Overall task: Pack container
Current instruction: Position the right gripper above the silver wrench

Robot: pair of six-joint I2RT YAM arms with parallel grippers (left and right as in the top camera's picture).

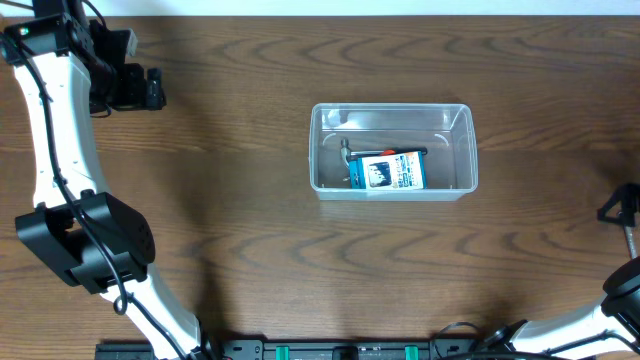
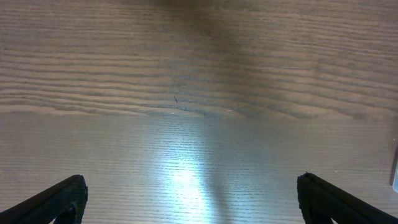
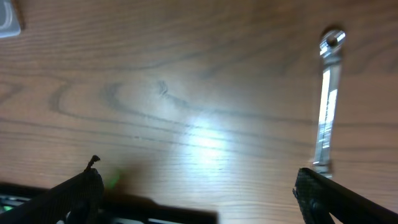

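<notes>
**Position of parts.** The container (image 1: 445,150) sits flat on the table (image 1: 230,200) at the centre of the overhead view. It holds a blue-and-white card pack (image 1: 387,172) in its lower part. Beside the pack, to the left, is a small metal piece (image 1: 346,158) that is too small to identify.

**Grippers.** The right gripper (image 3: 198,177) is at the right edge of the overhead view, with its jaws spread wide and empty. The left gripper (image 2: 191,186) is at the upper left, also spread wide over bare wood and holding nothing.

**Hazard 1: misaligned pick.** In the right wrist view, a flat metal wrench (image 3: 328,99) lies at the upper right of the frame. Its near end is just above the right-hand finger, not between the jaws. If you descend on this line, expect a finger to land on the wrench, or the jaws to close on nothing. Centre the jaws over the shaft first.

**Hazard 2: slip.** The wrench looks thin and lies flush on the wood. The fingertips may scrape the table, and the wrench may skid or pivot out of the grip.

**Hazard 3: placement.** The container looks light. Contact with its rim would probably push it across the table. The pack takes up the lower part, so a wrench set on top of it could end up tilted against the wall. Aim for the bare upper strip.
</notes>
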